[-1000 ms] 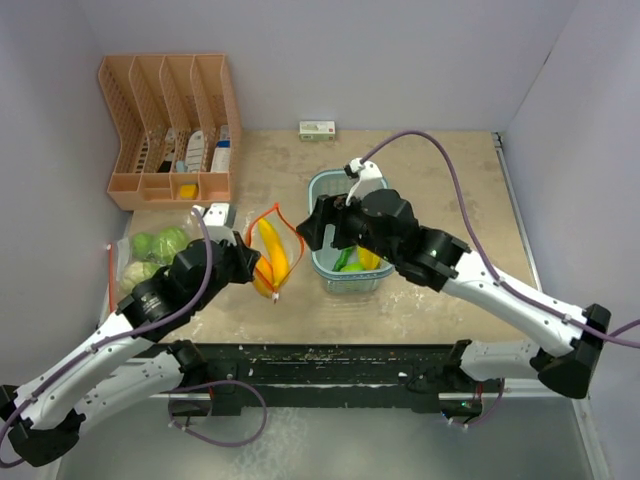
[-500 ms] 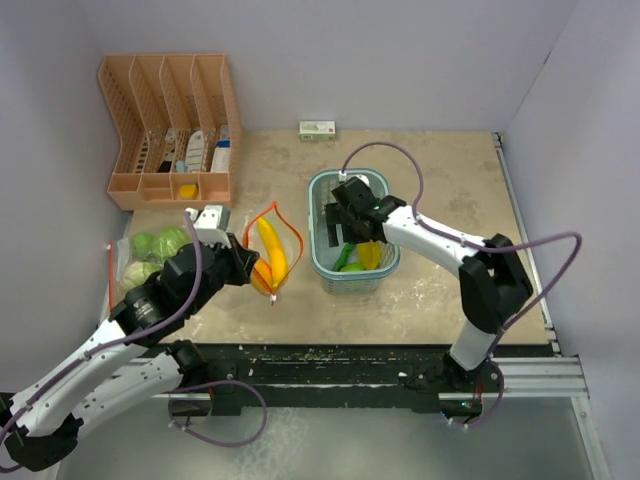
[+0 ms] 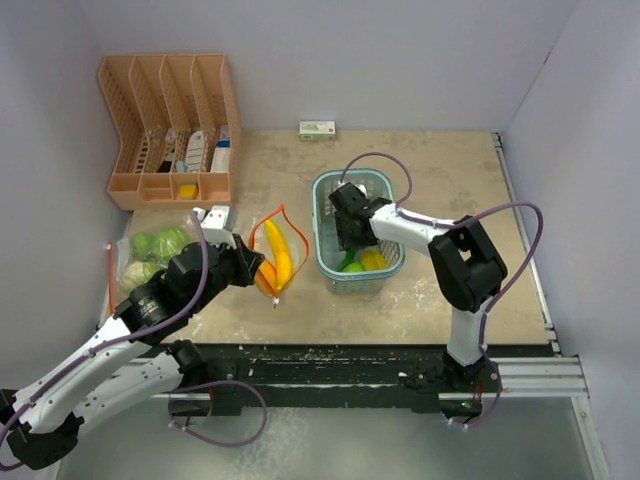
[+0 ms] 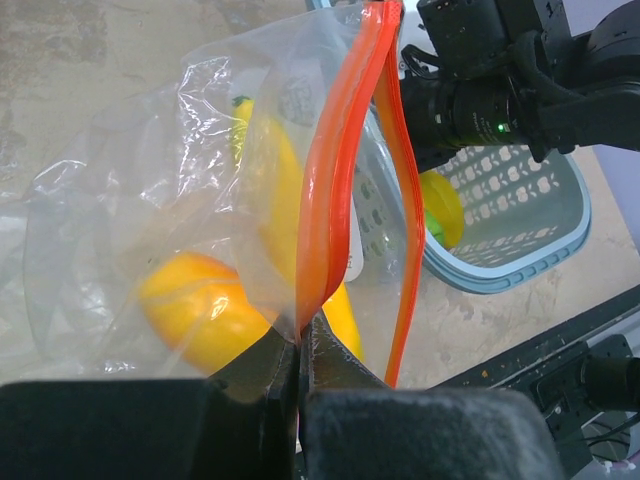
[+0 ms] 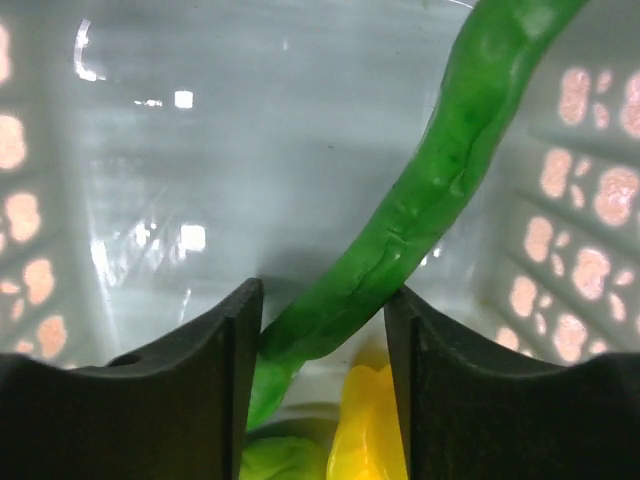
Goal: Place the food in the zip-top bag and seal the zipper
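Note:
My left gripper (image 3: 262,272) is shut on the orange zipper edge of the clear zip-top bag (image 3: 278,245) and holds its mouth open and upright. A long yellow fruit (image 4: 280,190) and an orange fruit (image 4: 195,305) lie inside the bag (image 4: 200,150). My right gripper (image 3: 345,238) is down inside the light-blue basket (image 3: 330,185). Its open jaws straddle the thin green chili (image 5: 420,200), which runs slantwise between the fingers (image 5: 200,380). A yellow fruit (image 5: 370,440) and a light-green piece (image 5: 285,460) lie below it. Three pale-green cabbages (image 3: 160,246) lie at the left.
A peach file organiser (image 3: 170,130) stands at the back left. A small white-and-green box (image 3: 317,129) lies by the back wall. The cabbages lie under clear plastic with a red strip (image 3: 110,275). Grey walls close in the table on three sides.
My right gripper has dropped from above the basket's left side down into the basket, around the chili. My left gripper still holds the bag, whose mouth has shifted slightly right.

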Controlling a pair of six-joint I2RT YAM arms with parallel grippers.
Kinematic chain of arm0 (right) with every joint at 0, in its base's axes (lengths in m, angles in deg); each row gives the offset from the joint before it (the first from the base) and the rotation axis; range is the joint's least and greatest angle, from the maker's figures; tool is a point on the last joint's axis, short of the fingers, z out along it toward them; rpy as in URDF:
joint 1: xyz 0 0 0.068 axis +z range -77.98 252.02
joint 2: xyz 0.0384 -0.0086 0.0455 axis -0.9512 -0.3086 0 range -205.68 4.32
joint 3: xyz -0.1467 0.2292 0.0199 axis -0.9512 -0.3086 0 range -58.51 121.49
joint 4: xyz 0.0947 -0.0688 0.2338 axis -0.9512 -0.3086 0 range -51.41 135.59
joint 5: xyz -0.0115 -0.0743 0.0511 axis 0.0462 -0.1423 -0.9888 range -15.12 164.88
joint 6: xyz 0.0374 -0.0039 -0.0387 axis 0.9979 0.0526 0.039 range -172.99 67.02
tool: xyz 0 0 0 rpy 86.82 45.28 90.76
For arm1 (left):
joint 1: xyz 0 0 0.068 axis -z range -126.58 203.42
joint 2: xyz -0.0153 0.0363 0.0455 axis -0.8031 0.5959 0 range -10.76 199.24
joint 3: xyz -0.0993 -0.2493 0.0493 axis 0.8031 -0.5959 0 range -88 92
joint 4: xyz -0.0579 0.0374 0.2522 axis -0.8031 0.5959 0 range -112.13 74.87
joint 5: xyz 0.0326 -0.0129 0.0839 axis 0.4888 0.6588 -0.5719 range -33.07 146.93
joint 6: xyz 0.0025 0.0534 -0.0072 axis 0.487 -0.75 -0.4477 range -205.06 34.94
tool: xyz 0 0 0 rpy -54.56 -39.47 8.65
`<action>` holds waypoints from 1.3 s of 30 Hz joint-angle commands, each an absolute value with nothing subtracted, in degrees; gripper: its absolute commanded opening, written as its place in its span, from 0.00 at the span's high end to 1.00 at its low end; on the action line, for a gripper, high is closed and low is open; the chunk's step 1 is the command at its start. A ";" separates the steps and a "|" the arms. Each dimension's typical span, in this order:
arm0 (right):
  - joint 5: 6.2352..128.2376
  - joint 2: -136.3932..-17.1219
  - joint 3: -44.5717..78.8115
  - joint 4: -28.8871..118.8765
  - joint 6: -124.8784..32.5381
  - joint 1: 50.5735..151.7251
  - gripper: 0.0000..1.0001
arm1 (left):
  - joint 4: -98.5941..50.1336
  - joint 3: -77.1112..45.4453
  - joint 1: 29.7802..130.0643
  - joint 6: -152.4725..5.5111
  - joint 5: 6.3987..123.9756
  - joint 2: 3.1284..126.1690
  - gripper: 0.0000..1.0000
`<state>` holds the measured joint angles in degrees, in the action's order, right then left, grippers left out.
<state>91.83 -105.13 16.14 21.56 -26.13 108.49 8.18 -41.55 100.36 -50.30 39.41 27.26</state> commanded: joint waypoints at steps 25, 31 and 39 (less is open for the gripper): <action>86.19 -79.41 12.84 26.19 -31.03 108.40 0.84 | 5.79 -42.04 100.49 -48.56 39.83 27.52 1.00; 83.51 -85.69 9.64 29.29 -31.51 108.48 0.85 | 7.01 -41.95 100.49 -47.80 39.84 27.07 1.00; 82.53 -83.53 3.53 31.07 -31.40 108.56 0.85 | 7.45 -41.42 100.52 -48.32 38.88 27.84 1.00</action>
